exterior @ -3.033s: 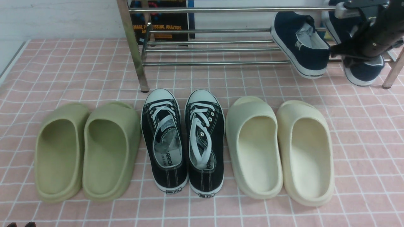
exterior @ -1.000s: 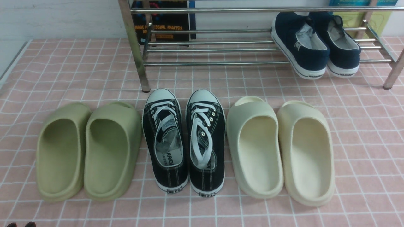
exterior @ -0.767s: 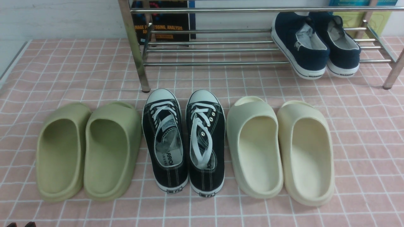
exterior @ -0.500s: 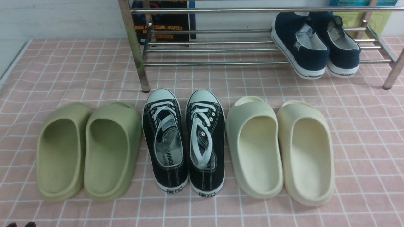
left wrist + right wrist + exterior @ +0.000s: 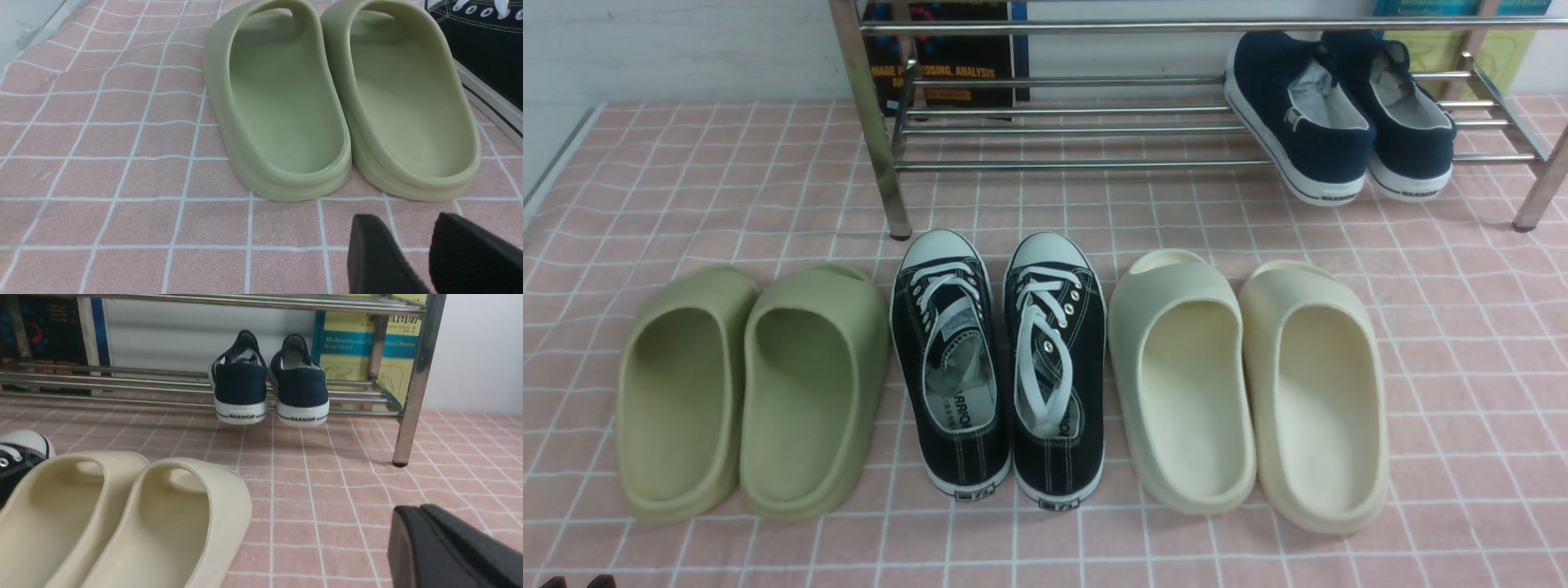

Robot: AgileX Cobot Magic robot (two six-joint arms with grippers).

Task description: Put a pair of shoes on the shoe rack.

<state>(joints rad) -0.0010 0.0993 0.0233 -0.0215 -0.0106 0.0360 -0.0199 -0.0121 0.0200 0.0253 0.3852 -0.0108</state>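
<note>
The pair of shoes, two navy slip-ons with white soles, rests on the shoe rack's (image 5: 1062,164) lowest bars at its right end, heels toward me: one (image 5: 1298,114) beside the other (image 5: 1409,114). They also show in the right wrist view (image 5: 240,386) (image 5: 302,390), with the chrome rack post (image 5: 412,388) to their side. My right gripper (image 5: 412,512) is shut and empty, low over the cloth, well back from the rack. My left gripper (image 5: 404,220) is open and empty just in front of the green slides; only its tips show in the front view (image 5: 576,581).
In front of the rack stand green slides (image 5: 752,392), black lace-up sneakers (image 5: 1001,367) and cream slides (image 5: 1250,384) in a row on the pink checked cloth. Books (image 5: 947,57) lean behind the rack. The table's edge (image 5: 547,171) runs at far left.
Three seconds ago my right arm was at the rack by the right navy shoe; it has since pulled back out of the front view. No shoe has moved in the last second.
</note>
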